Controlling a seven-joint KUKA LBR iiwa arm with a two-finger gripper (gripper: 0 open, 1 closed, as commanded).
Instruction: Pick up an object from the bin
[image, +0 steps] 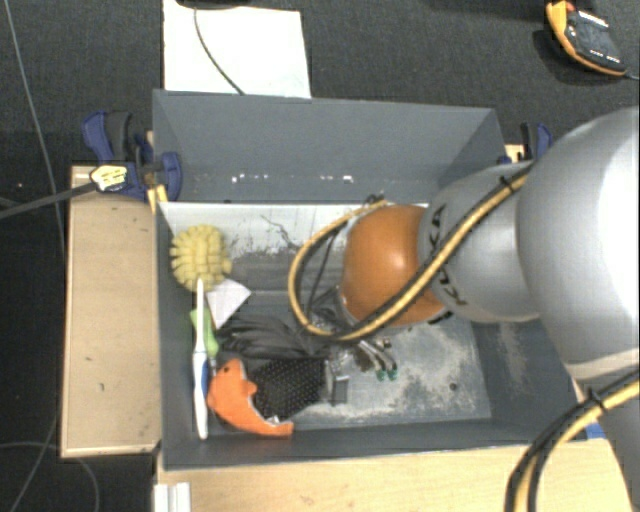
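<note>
My gripper (343, 374) sits low in the bin's middle front, mostly hidden under the arm's orange cover. Just to its left lies a black mesh piece (290, 386), touching or nearly touching it. An orange rounded thing (233, 402) lies against the mesh in the front left corner. A crumpled black sheet (262, 340) spreads just behind the mesh, reaching under the cover. Small metal bits with green tips (385, 372) show just right of the gripper; whether they are loose I cannot tell.
A dish brush with a pale yellow bristle head (200, 256) and a white and green handle (202, 345) runs along the left wall. A white scrap (229, 300) lies beside it. The arm and its cables cover the bin's right side; bare scuffed floor shows at the front right.
</note>
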